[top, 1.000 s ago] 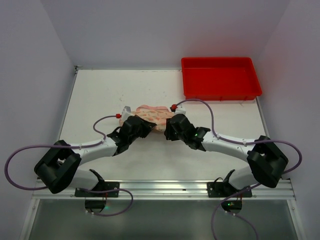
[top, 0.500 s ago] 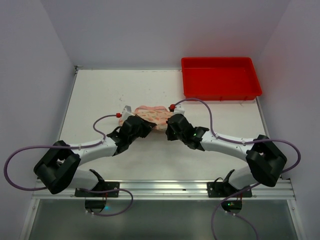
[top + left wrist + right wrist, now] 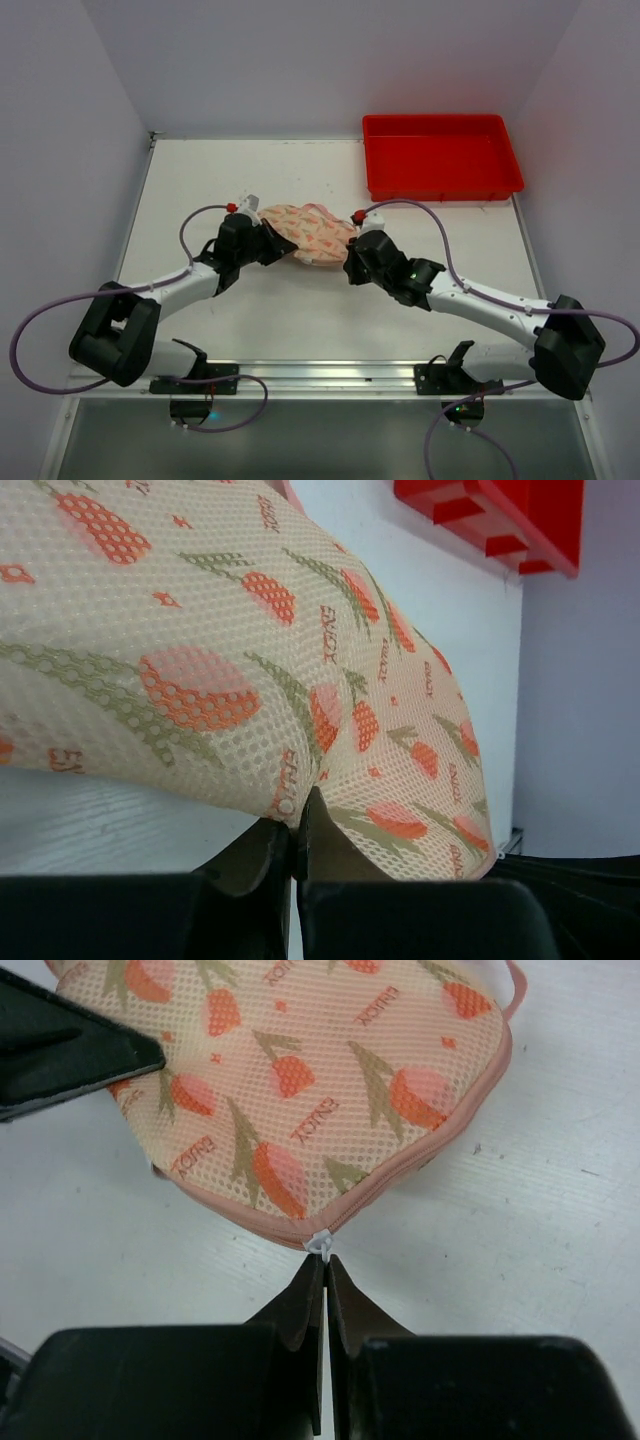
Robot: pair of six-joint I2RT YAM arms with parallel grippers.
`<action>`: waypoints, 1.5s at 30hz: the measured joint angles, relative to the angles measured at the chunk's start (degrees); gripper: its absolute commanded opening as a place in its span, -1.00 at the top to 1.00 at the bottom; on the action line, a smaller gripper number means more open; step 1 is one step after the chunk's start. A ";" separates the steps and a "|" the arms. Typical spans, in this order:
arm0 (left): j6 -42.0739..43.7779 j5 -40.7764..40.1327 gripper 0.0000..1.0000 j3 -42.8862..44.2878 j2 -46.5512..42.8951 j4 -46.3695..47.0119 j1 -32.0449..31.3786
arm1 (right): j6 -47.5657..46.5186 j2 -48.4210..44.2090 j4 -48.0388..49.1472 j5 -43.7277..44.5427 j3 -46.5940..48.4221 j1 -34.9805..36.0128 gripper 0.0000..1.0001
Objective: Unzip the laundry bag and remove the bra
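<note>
Two arms: since half a second ago the left arm [image 3: 185, 285] has swung its wrist up and to the left, and the right arm [image 3: 480, 300] has reached out farther to the right, so the wrists now stand wider apart.
Laundry bag: the laundry bag [image 3: 308, 232] is still between the wrists. It is held slantwise above the counter [image 3: 250, 180] between them, near the red tray [image 3: 440, 155] but apart from it.
Meaning: the bag looks pulled taut for unzipping. The seam seems barely opened, if at all, and no bra shows.
Left jaws: clenched on a fold of mesh at the bag's lower edge, anchoring it.
Right jaws: pressed together, apparently nipping the white zip pull [image 3: 320, 1243] on the pink trim.
Pose: both wrists are low over the counter with their tips aimed inward at the bag. The right elbow is clearly bent.
</note>
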 measured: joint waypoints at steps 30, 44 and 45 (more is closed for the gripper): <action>-2.25 3.52 -0.61 -12.31 -16.68 -12.59 8.50 | -3.23 28.26 0.42 -20.06 24.17 4.87 1.00; -4.68 4.81 1.00 -10.19 -10.47 -6.43 8.66 | -3.87 22.12 0.35 -15.56 13.53 4.11 1.00; -3.23 5.44 1.00 -8.98 -9.66 -7.52 9.20 | -4.15 20.28 0.09 -14.84 11.96 3.48 1.00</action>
